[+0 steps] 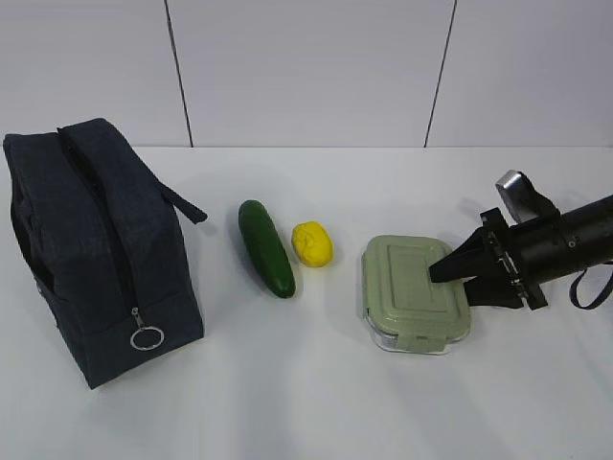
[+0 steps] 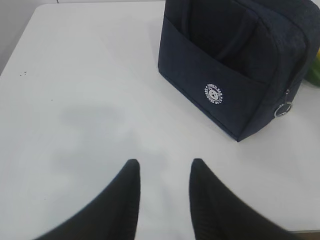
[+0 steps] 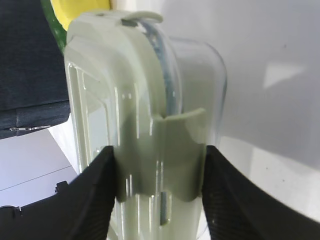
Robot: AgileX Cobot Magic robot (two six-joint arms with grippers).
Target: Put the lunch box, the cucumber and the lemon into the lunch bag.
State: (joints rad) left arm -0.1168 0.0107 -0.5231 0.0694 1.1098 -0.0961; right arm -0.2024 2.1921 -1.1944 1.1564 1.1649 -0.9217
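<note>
The lunch box (image 1: 412, 287), clear with a sage-green clip lid, lies on the white table at the right. My right gripper (image 1: 442, 278) comes in from the right and is shut on its near end; in the right wrist view the fingers of this gripper (image 3: 160, 149) press the lid and the bottom of the lunch box (image 3: 145, 100). The dark green cucumber (image 1: 266, 247) and the yellow lemon (image 1: 312, 242) lie side by side at the middle. The navy lunch bag (image 1: 96, 249) stands at the left. My left gripper (image 2: 165, 162) hangs open over bare table, short of the lunch bag (image 2: 235, 60).
A metal ring pull (image 1: 146, 337) hangs at the low front end of the bag's zipper. A strap handle (image 1: 187, 206) sticks out toward the cucumber. The white table (image 1: 316, 402) ends at a pale panelled wall (image 1: 306, 67) behind.
</note>
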